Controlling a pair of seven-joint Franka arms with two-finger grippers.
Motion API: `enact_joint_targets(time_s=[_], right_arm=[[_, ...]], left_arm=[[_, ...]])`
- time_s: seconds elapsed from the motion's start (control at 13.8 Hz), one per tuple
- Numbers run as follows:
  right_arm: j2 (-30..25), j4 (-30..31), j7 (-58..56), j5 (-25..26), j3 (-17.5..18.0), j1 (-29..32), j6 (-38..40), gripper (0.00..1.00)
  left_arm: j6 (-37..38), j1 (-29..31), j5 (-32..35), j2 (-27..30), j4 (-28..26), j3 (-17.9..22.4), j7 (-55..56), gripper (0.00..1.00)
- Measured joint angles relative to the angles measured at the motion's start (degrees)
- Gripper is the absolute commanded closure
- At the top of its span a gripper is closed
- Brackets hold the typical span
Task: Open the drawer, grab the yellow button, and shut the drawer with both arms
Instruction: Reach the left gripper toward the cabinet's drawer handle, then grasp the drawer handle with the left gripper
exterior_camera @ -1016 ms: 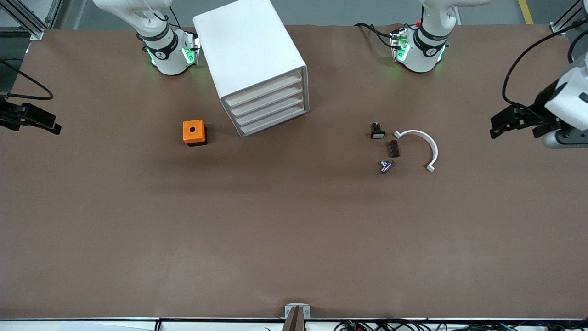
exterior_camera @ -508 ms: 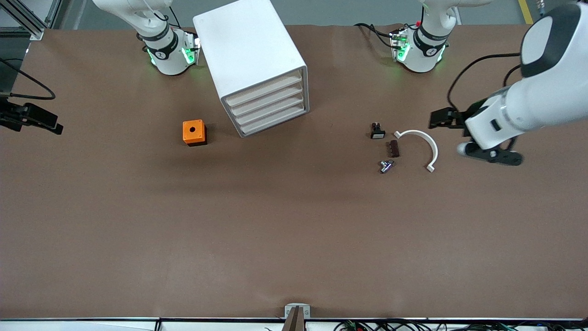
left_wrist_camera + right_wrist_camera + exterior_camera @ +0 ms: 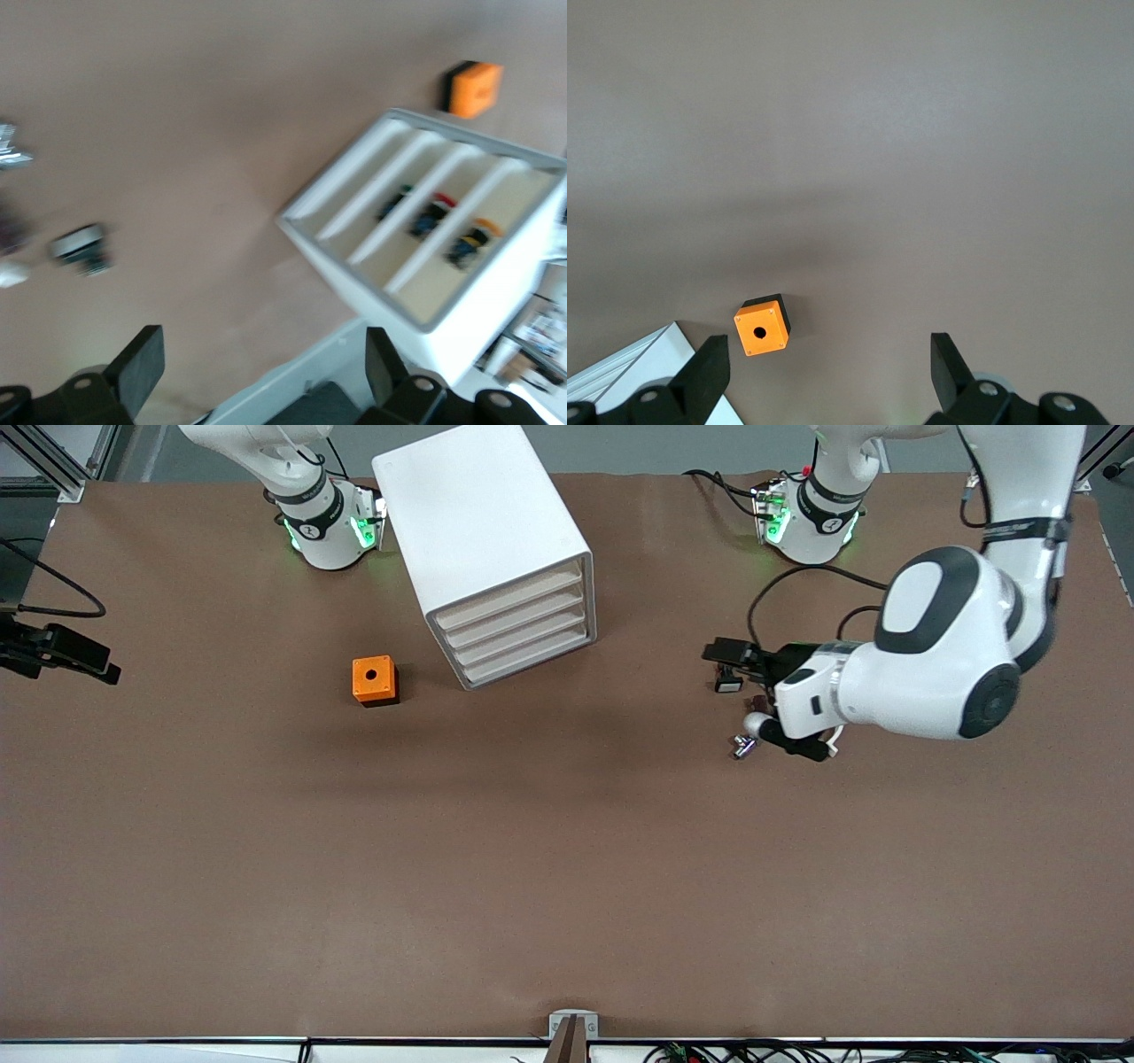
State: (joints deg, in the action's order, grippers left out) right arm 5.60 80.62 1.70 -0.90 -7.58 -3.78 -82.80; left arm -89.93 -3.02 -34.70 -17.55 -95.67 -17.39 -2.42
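Observation:
The white cabinet (image 3: 478, 522) stands between the two arm bases, and its stacked drawers (image 3: 518, 629) are all pushed in. The left wrist view looks into the drawers' (image 3: 416, 208) fronts. The button (image 3: 471, 241), with an orange-yellow cap on a dark body, lies in the end drawer beside the cabinet's broad white face. My left gripper (image 3: 719, 652) (image 3: 261, 367) is open and empty, up over the small parts toward the left arm's end, pointing at the cabinet. My right gripper (image 3: 102, 669) (image 3: 828, 367) hangs open and empty at the right arm's end of the table.
An orange cube (image 3: 374, 680) (image 3: 762, 328) with a round hole sits beside the cabinet toward the right arm's end. Under the left arm lie a black part with a white face (image 3: 728, 684) and a small metal part (image 3: 742, 747). Green-capped (image 3: 394, 202) and red-capped (image 3: 434, 215) parts lie in other drawers.
The left arm has swung in from the table's end toward the cabinet and now covers the white arc and brown part. The right gripper has barely shifted.

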Motion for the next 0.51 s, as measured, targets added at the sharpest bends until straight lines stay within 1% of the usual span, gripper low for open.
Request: enact_joint_targets(time_s=[0.15, 0.22, 0.36, 0.51], right_arm=[[0.01, -0.01, 0.00, 0.00, 0.00, 0.00, -0.03, 0.00], [0.05, -0.01, 0.00, 0.00, 0.00, 0.00, -0.08, 0.00], [0.27, -0.01, 0.00, 0.00, 0.02, -0.04, -0.49, 0.00], [0.89, 0.00, 0.00, 0.00, 0.06, -0.72, -1.53, 0.00]], left_arm=[[-5.59, -0.47, -6.82, -0.87, -5.51, -1.69, -6.77, 0.00], [-7.18, -1.01, -9.48, -2.19, -7.46, -2.41, -10.45, 0.00], [-9.31, -2.97, -13.22, -5.98, -9.10, -3.02, -15.20, 0.00], [-9.81, -4.27, -17.49, -8.65, -9.66, -3.32, -17.31, 0.00]])
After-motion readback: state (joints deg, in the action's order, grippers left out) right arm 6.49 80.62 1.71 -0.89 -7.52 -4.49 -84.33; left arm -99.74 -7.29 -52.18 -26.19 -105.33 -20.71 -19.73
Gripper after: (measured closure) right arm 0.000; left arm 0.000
